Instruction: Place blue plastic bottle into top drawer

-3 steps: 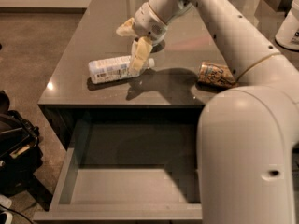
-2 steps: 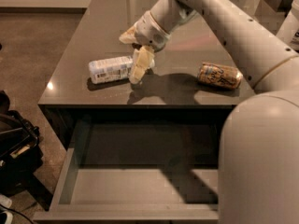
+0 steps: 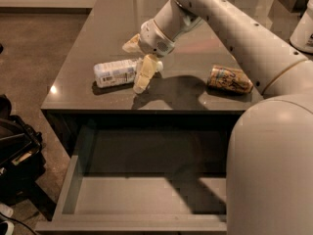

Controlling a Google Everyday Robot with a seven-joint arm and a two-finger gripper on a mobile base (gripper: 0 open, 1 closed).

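Blue plastic bottle [image 3: 116,72]: one, lying on its side on the counter [image 3: 98,28], left of middle and close to the front edge, cap end pointing right. One gold-orange can [image 3: 230,79], also on its side, near the front-right corner and well apart from the bottle. One top drawer [image 3: 68,180], pulled out below the counter's front edge, nothing in the part of its grey floor that shows. One pincer [image 3: 138,60], over the bottle's cap end, spread wide: front finger [image 3: 142,75] crosses the bottle on the front-edge side, the other sits behind it toward the back edge. Not clamped on the bottle.

Versus 0.7 s ago: the pincer has dropped a little lower and toward the bottle, its front finger still overlapping it. Bottle, can and drawer unmoved.
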